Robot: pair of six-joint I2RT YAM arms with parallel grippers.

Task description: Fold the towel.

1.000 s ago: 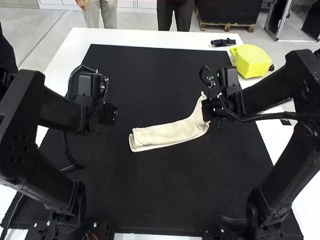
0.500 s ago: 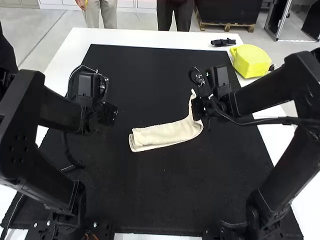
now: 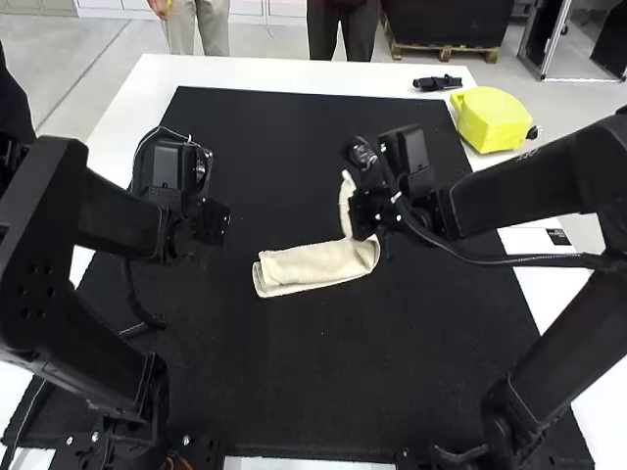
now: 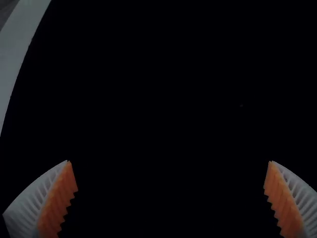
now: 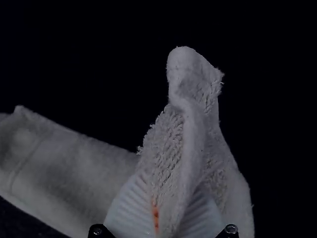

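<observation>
high view: towel end (image 3: 347, 201) in right hand (image 3: 361, 217)

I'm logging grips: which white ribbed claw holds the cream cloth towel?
The right claw, pinching the towel at its raised end; the left claw is open.

Towel (image 3: 309, 266) partly on mat (image 3: 323, 382), between 2 arms (image 3: 69, 284), mat on table (image 3: 137, 98)

Towel (image 3: 312, 264) seemingly part-hidden by right hand (image 3: 364, 215)
</observation>
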